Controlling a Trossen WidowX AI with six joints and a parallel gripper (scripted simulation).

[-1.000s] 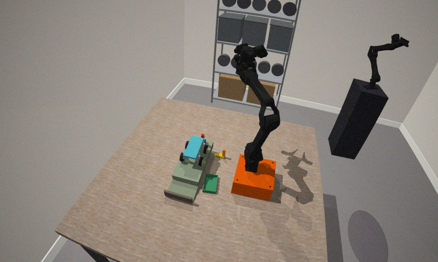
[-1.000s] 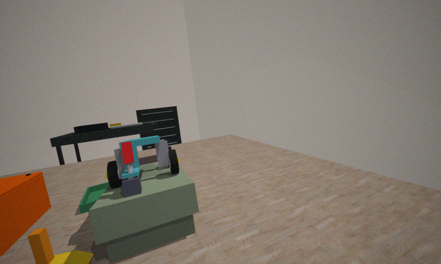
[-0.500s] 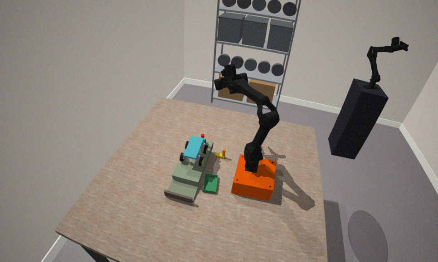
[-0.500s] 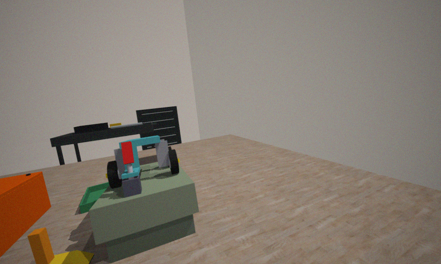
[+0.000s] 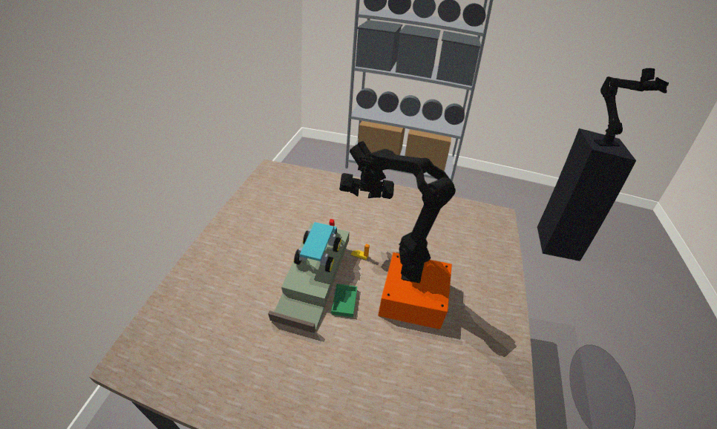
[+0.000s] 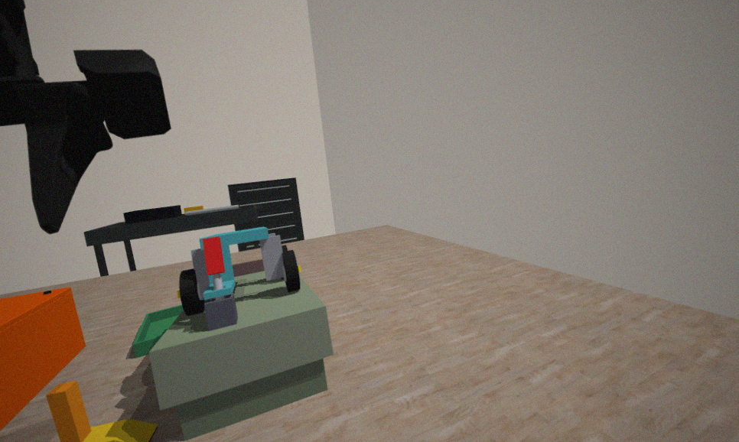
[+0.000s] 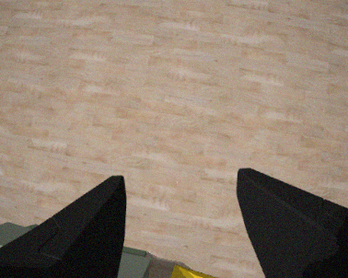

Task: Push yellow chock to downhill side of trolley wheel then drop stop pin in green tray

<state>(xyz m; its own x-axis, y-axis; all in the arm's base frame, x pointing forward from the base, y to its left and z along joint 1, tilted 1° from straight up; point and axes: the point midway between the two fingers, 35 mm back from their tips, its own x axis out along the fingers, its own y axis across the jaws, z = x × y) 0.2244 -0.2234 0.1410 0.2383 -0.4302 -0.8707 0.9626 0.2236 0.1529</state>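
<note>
My gripper [image 5: 364, 194] [image 7: 181, 184] is open and empty, fingers part-way apart, high above the table beyond the ramp's uphill end. The blue trolley [image 5: 318, 240] [image 6: 245, 235] stands on the grey-green ramp [image 5: 303, 288] [image 6: 239, 361]. The red-headed stop pin [image 5: 332, 222] [image 6: 213, 255] stands upright at its uphill end. The yellow chock [image 5: 359, 254] [image 6: 122, 432] [image 7: 187, 272], with its orange handle [image 5: 366, 250] [image 6: 68, 410], rests on the table beside the ramp, not touching a wheel. Its rubber base is not clearly seen. The green tray [image 5: 344, 314] [image 6: 138, 345] is empty.
The orange base block [image 5: 415, 292] [image 6: 43, 345] carries my arm, right of the chock and tray in the top view. A dark lip [image 5: 292, 321] closes the ramp's low end. Shelving [image 5: 412, 76] stands behind the table, and another black arm [image 5: 611, 105] stands on a pedestal at right.
</note>
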